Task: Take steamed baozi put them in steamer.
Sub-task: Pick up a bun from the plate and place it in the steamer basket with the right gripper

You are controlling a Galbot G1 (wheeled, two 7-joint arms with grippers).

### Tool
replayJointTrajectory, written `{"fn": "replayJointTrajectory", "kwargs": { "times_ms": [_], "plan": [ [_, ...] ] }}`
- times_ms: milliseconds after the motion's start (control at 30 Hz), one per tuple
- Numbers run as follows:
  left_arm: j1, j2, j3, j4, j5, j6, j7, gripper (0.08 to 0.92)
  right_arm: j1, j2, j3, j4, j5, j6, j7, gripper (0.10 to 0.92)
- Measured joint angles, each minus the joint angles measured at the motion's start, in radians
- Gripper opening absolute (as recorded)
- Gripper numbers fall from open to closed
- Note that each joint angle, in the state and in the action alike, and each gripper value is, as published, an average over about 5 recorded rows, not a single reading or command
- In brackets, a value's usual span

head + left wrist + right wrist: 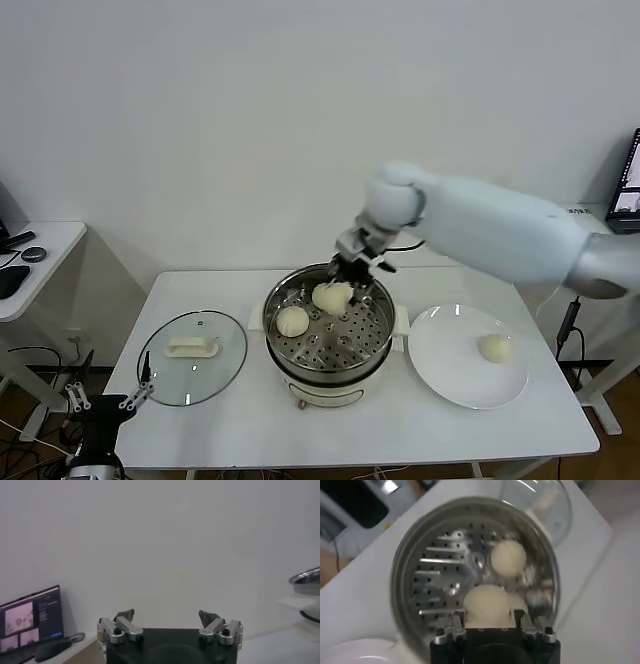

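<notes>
My right gripper (350,276) is over the steamer (275,345), a shiny steel pot on a cream-white base, and is shut on a cream-white baozi (332,296) held over the far side of the perforated tray. In the right wrist view the held baozi (489,604) sits between the fingers (457,620) of that gripper (489,616). A second baozi (292,321) lies on the tray at the left; it also shows in the right wrist view (508,556). A third baozi (494,347) lies on the white plate (450,375). My left gripper (170,617) is open and empty, held up at the table's front left (105,403).
A round glass lid with a white handle (192,347) lies flat on the table left of the steamer. A side desk (40,245) with dark items stands far left. A monitor (630,190) is at the far right.
</notes>
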Motion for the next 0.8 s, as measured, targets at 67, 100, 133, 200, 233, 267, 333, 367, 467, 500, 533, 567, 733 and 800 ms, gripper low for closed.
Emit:
{"fn": "replayJointTrajectory", "kwargs": {
  "times_ms": [67,100,133,200,233,267,333,367,467,500,533,567,733,800],
  "plan": [
    [0.001,-0.004,-0.003,-0.001,0.000,0.000,0.000,0.823,-0.008,0.028,-0.018,-0.005,-0.020,0.044,0.003,0.576],
    [0.002,-0.005,-0.004,-0.002,0.001,0.000,0.000,0.823,-0.013,0.040,-0.026,-0.006,-0.030,0.065,0.004,0.576],
    [0.002,-0.006,-0.006,-0.004,0.001,0.000,0.000,0.823,-0.017,0.051,-0.034,-0.007,-0.040,0.086,0.005,0.577],
    [0.002,-0.008,-0.007,-0.005,0.001,0.000,0.000,0.823,-0.026,0.067,-0.047,-0.007,-0.063,0.126,0.004,0.577],
    [0.002,-0.008,-0.008,-0.006,0.001,0.000,0.001,0.823,-0.030,0.074,-0.053,-0.007,-0.074,0.145,0.003,0.577],
    [0.002,-0.009,-0.009,-0.006,0.001,0.000,0.001,0.823,-0.034,0.080,-0.058,-0.007,-0.086,0.163,0.002,0.577],
    [0.002,-0.010,-0.010,-0.006,0.001,0.000,0.001,0.823,-0.040,0.089,-0.067,-0.005,-0.107,0.197,-0.001,0.577],
    [0.002,-0.011,-0.011,-0.006,0.001,0.000,0.001,0.823,-0.041,0.092,-0.071,-0.003,-0.117,0.213,-0.003,0.577],
    [0.004,-0.012,-0.011,-0.005,0.001,-0.001,0.000,0.823,-0.043,0.099,-0.080,0.003,-0.141,0.255,-0.010,0.577],
    [0.004,-0.013,-0.012,-0.005,0.001,-0.001,0.000,0.823,-0.043,0.100,-0.082,0.005,-0.148,0.267,-0.012,0.577],
    [0.004,-0.013,-0.012,-0.005,0.001,-0.002,0.000,0.823,-0.043,0.101,-0.084,0.007,-0.155,0.277,-0.014,0.577],
    [0.004,-0.014,-0.012,-0.005,0.001,-0.002,0.000,0.823,-0.044,0.102,-0.087,0.009,-0.161,0.286,-0.016,0.577],
    [0.005,-0.014,-0.012,-0.005,0.000,-0.003,0.001,0.823,-0.051,0.107,-0.094,0.011,-0.178,0.317,-0.021,0.595],
    [0.006,-0.013,-0.011,-0.006,0.000,-0.004,0.001,0.823,-0.054,0.108,-0.095,0.011,-0.182,0.326,-0.018,0.629]
  ]
}}
